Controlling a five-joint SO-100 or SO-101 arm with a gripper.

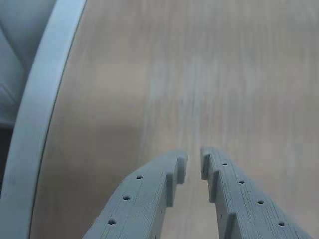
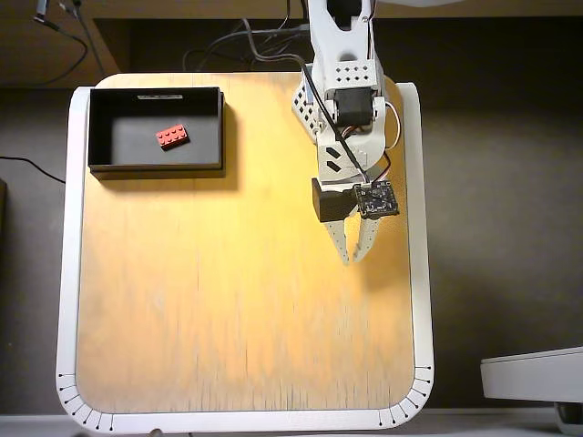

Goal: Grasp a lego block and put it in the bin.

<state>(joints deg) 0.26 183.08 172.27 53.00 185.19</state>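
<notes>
In the overhead view the red lego block (image 2: 172, 136) lies on the dark floor of the black bin (image 2: 100, 127) at the table's back left. My gripper (image 2: 352, 258) hangs over the bare wood right of the table's middle, far from the bin. Its grey fingers are nearly together with a narrow gap and hold nothing. In the wrist view the gripper (image 1: 194, 160) points at bare wood; the block and the bin are out of that view.
The wooden table has a raised white rim (image 2: 69, 273), also seen at the left of the wrist view (image 1: 35, 114). Cables (image 2: 246, 50) run behind the table. A white object (image 2: 533, 373) sits off the table at lower right.
</notes>
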